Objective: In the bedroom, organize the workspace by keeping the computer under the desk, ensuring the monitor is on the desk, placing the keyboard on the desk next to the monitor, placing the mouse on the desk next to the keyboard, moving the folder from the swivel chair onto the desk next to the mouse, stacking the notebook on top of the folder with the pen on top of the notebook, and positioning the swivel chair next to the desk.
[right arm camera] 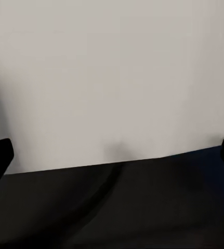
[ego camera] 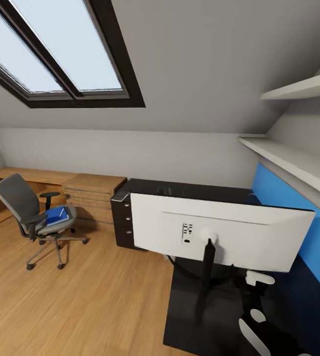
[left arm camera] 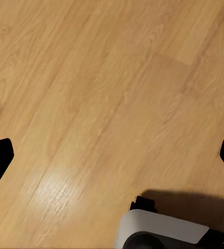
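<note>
Monitor [ego camera: 239, 232], a wide flat screen seen from its white back, stands upright on the glossy black top of the desk [ego camera: 214, 306] on a thin black stand, its long axis running across the head view from left to right and its screen side turned away toward the far wall. Beyond it the desk's dark drawer unit shows round knobs. Well to the left, on the light wooden plank floor [ego camera: 80, 296], the grey padded swivel chair [ego camera: 36, 217] faces right on its chrome five-star base, and the flat bright-blue folder [ego camera: 57, 215] lies on its seat. Behind the chair stands a light wooden drawer chest [ego camera: 93, 198]. A dark-framed skylight [ego camera: 56, 54] sits in the sloped ceiling; white shelves [ego camera: 298, 163] line the right wall.

Left gripper [left arm camera: 112, 155] hangs over the floor with fingertips spread wide. Right gripper [right arm camera: 112, 155] is likewise spread, close to the monitor's white back above the desk top.
</note>
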